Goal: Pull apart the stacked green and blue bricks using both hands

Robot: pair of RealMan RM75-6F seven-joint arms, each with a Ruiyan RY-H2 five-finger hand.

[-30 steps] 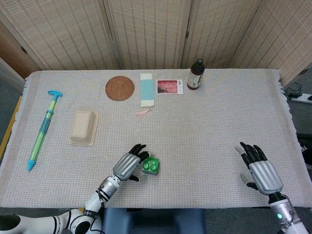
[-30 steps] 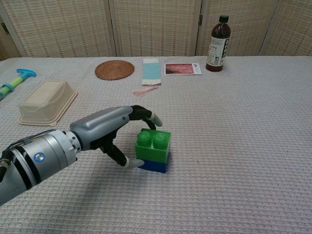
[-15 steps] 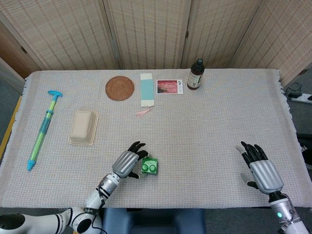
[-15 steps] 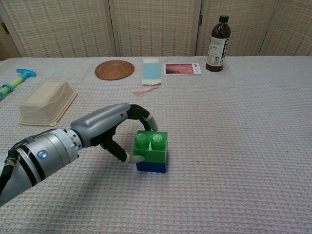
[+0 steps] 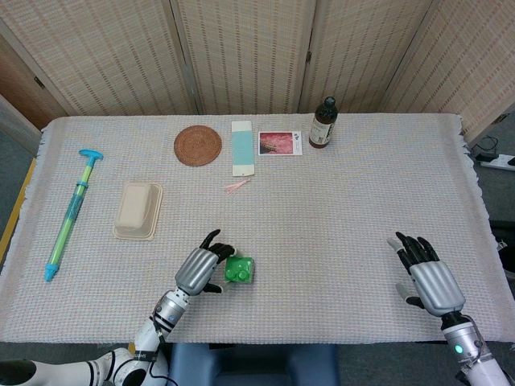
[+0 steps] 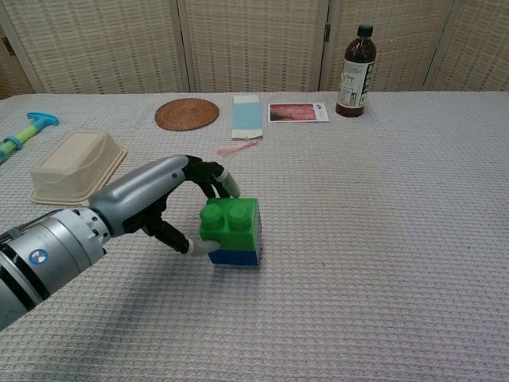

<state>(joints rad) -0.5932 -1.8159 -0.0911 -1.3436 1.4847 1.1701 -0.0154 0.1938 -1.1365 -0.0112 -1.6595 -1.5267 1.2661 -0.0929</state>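
The green brick [image 6: 231, 223] is stacked on the blue brick [image 6: 236, 257], held just above the near part of the cloth-covered table [image 5: 338, 217]. From above, only the green brick [image 5: 238, 268] shows. My left hand [image 6: 151, 203] grips the stack from its left, with its fingers over the green brick's far top edge and its thumb on the near left side. In the head view the left hand [image 5: 199, 272] touches the stack. My right hand [image 5: 426, 277] lies far to the right near the front edge, its fingers spread and holding nothing. The chest view does not show it.
A beige tray [image 5: 138, 210] and a blue-green pump [image 5: 71, 212] lie at the left. At the back are a round woven mat [image 5: 198, 145], a pale blue strip [image 5: 242, 148], a photo card [image 5: 280, 143] and a dark bottle [image 5: 323, 123]. A pink scrap [image 5: 236, 186] lies mid-table.
My left hand has closed on the brick stack and drawn it a little to the left and turned it. The right hand has stayed put.
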